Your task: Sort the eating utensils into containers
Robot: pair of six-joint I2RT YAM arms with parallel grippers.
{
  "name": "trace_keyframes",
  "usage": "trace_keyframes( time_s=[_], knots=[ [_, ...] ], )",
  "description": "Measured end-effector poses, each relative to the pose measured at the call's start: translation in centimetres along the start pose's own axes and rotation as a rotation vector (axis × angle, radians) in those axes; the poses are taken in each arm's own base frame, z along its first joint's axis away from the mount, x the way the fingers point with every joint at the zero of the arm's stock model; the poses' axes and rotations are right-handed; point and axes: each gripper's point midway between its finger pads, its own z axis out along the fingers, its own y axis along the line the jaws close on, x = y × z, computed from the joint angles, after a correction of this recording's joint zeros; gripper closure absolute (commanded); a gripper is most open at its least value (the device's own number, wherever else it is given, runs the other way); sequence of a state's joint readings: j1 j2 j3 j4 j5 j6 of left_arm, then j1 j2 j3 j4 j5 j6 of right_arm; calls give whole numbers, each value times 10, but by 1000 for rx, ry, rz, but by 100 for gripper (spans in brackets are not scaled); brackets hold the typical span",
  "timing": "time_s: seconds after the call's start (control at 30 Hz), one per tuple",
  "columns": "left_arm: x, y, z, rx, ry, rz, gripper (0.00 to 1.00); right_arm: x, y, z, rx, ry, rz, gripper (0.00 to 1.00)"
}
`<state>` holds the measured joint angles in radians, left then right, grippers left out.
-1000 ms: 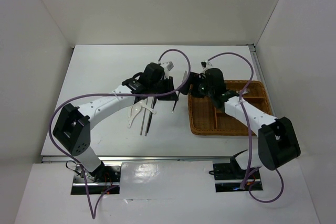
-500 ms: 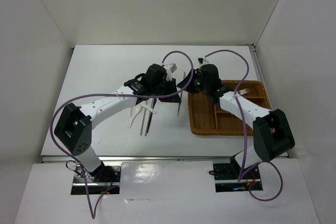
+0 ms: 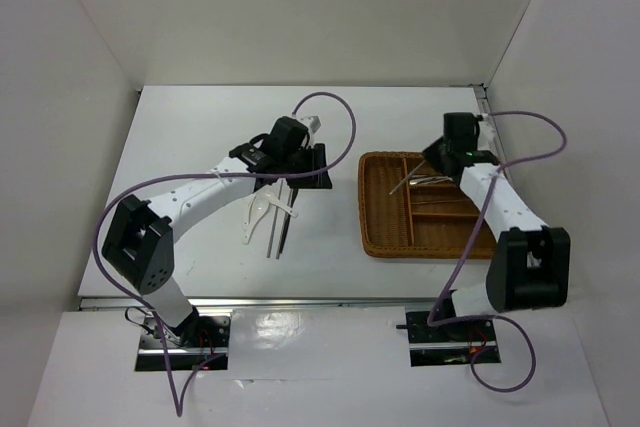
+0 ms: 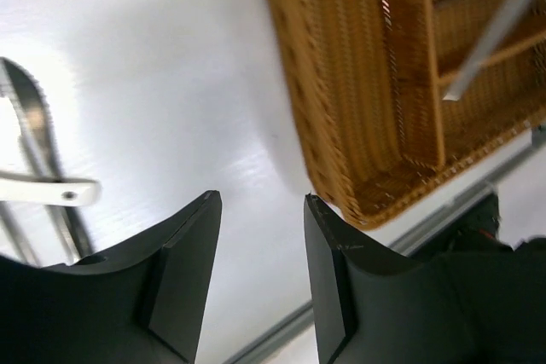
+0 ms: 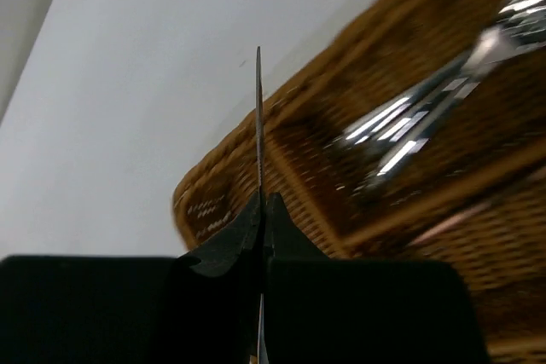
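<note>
A sec. ago both claws were met between the pile and the basket tray (image 3: 366, 219). Now they are parted, so a hand-over is judged done. The left claw (image 4: 260, 210) is drawn back toward the pile with its jaws spread and nothing between them. The right claw (image 5: 263, 204) has been swung over the tray's far-right part and is clamped on a thin silver utensil (image 5: 258, 108). This is seen edge-on, so it's prob. a knife, but that can't be confirmed. The utensil is thus carried above the tray, not yet laid down. Its drop into the tray is judged the step in hand, w/ the left claw freed for the next pick. In the tray, a few silver forks (image 5: 409, 125) are lain together in one of the short slots at the far end. A pale reddish streak in a neighbouring slot may be a stick – too blurred to tell. The long slot along the tray's left side looks bare where shown. Left on the table (image 3: 200, 147), just beside the left claw, are the white spoons (image 3: 262, 213) and dark chopsticks (image 3: 281, 232) – still to be sorted.
</note>
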<state>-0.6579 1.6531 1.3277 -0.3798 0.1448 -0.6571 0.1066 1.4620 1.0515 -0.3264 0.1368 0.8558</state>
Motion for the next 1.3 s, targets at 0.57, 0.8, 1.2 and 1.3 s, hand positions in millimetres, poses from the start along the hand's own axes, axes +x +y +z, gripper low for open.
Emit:
trace_keyframes(
  time_s=[0.57, 0.8, 1.2, 1.3],
  knots=[
    [-27, 58, -9, -126, -47, -90, 41, -34, -135, -51, 504, -299, 330, 100],
    [-29, 62, -11, -126, -45, -78, 41, -19, -164, -39, 659, -309, 413, 100],
    [-35, 73, -14, -129, -52, -95, 41, -17, -181, -37, 777, -352, 479, 96],
    [-35, 73, -14, -128, -51, -85, 43, -22, -188, -40, 800, -374, 485, 96]
  ],
)
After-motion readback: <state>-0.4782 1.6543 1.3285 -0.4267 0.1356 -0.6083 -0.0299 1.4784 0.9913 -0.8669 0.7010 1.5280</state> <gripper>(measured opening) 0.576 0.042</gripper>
